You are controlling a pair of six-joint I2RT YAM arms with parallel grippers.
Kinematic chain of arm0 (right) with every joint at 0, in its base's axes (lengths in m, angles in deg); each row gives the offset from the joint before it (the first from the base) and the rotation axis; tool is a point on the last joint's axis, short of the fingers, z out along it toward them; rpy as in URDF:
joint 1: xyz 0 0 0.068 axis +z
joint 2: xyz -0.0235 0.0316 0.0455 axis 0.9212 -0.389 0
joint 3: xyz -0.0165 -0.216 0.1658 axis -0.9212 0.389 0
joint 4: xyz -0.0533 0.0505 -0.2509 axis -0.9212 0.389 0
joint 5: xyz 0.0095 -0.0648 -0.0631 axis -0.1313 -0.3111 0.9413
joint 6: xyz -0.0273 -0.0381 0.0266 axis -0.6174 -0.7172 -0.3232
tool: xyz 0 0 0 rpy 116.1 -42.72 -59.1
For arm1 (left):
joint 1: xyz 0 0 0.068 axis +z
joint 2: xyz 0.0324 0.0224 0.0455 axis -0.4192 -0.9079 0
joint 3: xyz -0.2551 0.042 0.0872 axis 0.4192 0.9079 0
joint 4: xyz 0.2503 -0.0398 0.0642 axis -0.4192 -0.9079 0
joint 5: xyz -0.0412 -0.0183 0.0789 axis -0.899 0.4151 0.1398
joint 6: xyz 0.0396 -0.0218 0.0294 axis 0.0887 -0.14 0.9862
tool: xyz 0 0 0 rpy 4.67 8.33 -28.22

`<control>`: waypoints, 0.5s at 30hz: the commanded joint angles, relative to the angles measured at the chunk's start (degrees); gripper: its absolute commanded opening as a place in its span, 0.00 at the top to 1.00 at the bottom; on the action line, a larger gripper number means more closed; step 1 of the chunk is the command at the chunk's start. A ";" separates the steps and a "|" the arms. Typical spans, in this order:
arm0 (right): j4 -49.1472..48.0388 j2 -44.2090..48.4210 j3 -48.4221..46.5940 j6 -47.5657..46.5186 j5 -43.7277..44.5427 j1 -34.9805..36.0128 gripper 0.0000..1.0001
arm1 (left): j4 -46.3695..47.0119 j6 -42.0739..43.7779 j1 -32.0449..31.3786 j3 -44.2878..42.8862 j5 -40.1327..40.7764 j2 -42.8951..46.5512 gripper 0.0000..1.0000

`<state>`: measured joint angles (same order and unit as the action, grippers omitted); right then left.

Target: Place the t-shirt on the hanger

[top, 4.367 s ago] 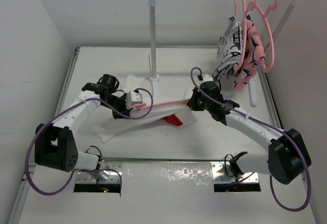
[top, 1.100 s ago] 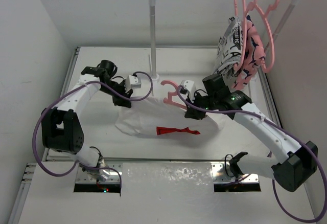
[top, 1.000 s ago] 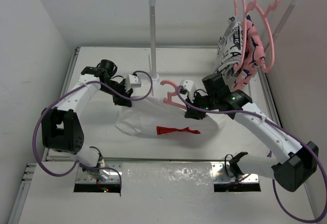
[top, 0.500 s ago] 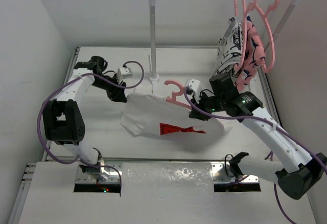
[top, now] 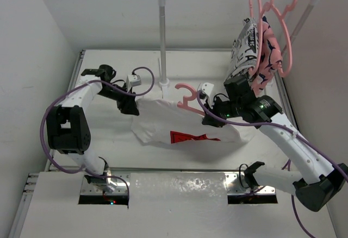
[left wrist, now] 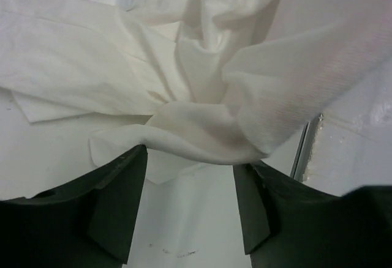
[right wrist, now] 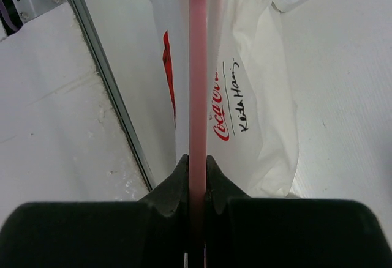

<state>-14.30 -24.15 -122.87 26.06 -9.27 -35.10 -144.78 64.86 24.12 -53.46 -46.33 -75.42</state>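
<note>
**A:** Top view first. The t-shirt [top: 179, 128] hangs spread out over mid-bench [top: 198, 67], and the hook of the hanger [top: 187, 98] pokes out at its top edge. The right gripper [top: 209, 120] is at the neck and the left gripper [top: 129, 108] is at the shirt's left corner.

**B:** Left wrist now. The jaws stand apart, with a fold of white cloth right at the fingertips. Nothing is pinched.

**A:** And the right wrist. The jaws are clamped tight on the hanger's thin pink bar, with the red-printed cloth draped alongside it.

**B:** So only one side is held. My worry is that if the hanger is lifted further with that left side loose, the shoulder slides straight off the hanger's arm.

**A:** Agreed. It's a thin bar, too, so the weight of the cloth could twist it in the grip and tip the whole shirt off.
</note>
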 commanded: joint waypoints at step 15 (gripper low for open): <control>-2.20 -1.01 -4.66 0.69 0.97 -0.19 1.00 | 12.36 -12.58 -0.65 2.78 -3.39 1.88 1.00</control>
<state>-14.06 -25.57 -124.38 26.26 -8.68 -35.10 -140.84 60.54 23.75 -52.54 -52.82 -75.33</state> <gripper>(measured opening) 0.064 0.017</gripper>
